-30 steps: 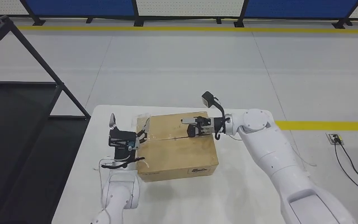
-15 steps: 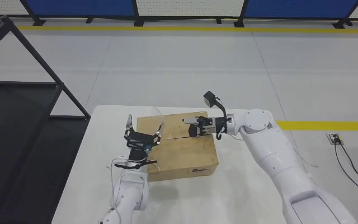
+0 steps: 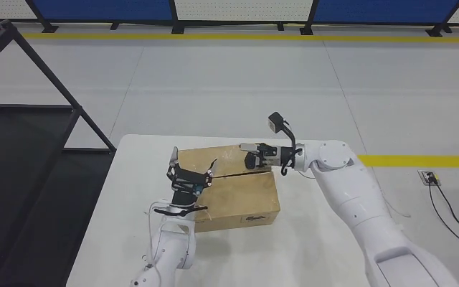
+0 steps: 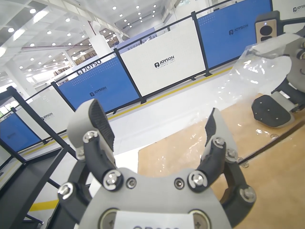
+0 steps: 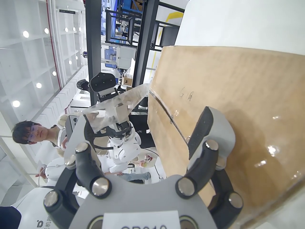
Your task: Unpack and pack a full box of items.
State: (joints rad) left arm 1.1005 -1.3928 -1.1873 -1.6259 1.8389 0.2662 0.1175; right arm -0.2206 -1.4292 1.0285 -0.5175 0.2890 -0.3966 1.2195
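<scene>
Cardboard box (image 3: 229,194), flaps shut, lies in the middle of the white counter (image 3: 308,244). A strip of clear tape (image 4: 250,72) is lifted off its top seam (image 5: 164,110) and rises to the right tool (image 3: 251,155). That tool's fingers are spread apart, and the tape seems to cling to one finger rather than being pinched. The left tool (image 3: 192,174) hovers over the box's left end, released and holding nothing.

The step looks like stripping the tape so the flaps can open. It would go best with a low pull along the seam while the left tool steadies the box. A black rack (image 3: 43,143) stands beside the counter, out of the way. The loose tape may snag the left tool.
</scene>
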